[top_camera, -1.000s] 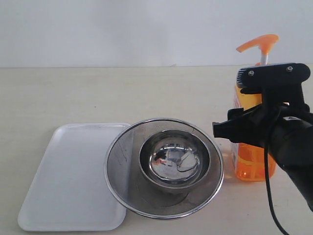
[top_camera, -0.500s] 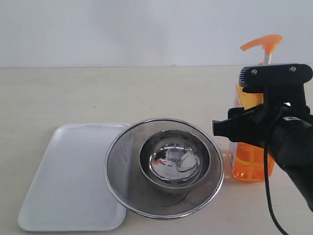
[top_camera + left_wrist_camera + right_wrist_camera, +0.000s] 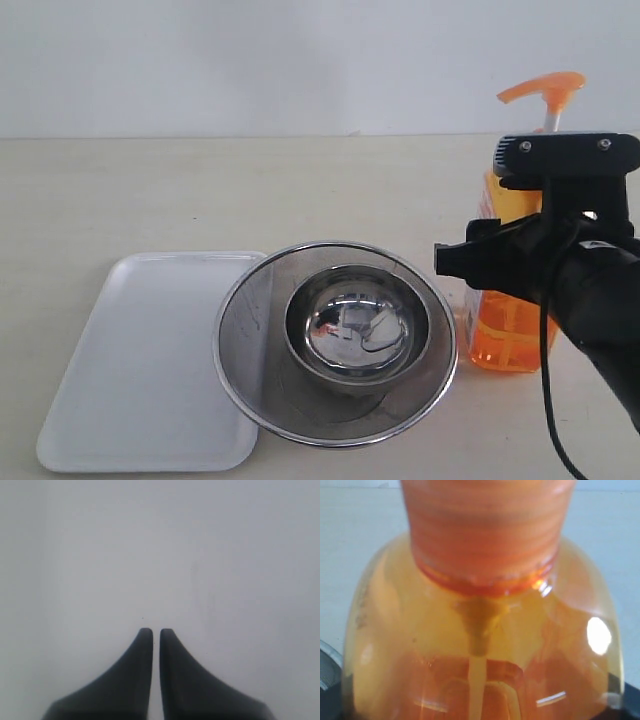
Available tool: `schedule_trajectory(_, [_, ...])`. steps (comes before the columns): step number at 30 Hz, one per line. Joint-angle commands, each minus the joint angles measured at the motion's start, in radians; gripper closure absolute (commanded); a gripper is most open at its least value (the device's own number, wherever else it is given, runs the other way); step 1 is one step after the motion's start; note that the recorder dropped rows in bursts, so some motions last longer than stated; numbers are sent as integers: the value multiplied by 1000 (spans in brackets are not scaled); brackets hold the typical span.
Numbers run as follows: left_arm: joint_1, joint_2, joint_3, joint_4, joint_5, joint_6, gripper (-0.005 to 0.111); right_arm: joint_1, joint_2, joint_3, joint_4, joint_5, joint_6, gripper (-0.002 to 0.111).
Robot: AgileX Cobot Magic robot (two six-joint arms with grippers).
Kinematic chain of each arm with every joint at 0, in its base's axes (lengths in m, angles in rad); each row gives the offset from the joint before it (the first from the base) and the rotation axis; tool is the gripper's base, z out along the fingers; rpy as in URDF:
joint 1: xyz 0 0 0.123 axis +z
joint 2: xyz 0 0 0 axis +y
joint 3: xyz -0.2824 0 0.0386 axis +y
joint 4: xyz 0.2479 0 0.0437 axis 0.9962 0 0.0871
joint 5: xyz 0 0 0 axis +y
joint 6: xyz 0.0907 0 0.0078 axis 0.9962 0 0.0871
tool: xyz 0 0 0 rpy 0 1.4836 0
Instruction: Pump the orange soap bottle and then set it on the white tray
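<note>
The orange soap bottle (image 3: 503, 338) stands at the right of the table, leaning slightly, its orange pump head (image 3: 546, 88) up on the white stem. My right gripper (image 3: 520, 255) is shut on the bottle's body. In the right wrist view the bottle (image 3: 480, 630) fills the picture, and only dark finger edges (image 3: 329, 702) show at the corners. The white tray (image 3: 130, 350) lies flat at the left with nothing on it. My left gripper (image 3: 151, 631) is shut, holds nothing, and faces a plain pale surface; it is out of the exterior view.
A round steel mesh strainer (image 3: 245, 330) with a steel bowl (image 3: 357, 330) inside stands between the tray and the bottle. It overlaps the tray's right edge and nearly touches the bottle's base. A white wall runs behind the table.
The bottle has tipped in my right gripper: the pump head has shifted right and the base has slid a little left toward the strainer. My right gripper stayed about where it was.
</note>
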Motion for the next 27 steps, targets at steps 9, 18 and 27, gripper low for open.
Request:
schedule_trajectory(9, [1,-6,-4,-3,6,-1,102,-1,-10,30,-88,5,67,109])
schedule_trajectory(18, [1,-6,-4,-3,6,-1,102,-1,-10,30,-209,51,46,109])
schedule_trajectory(27, [1,-6,-4,-3,6,-1,102,-1,-10,30,-211,-13,68,109])
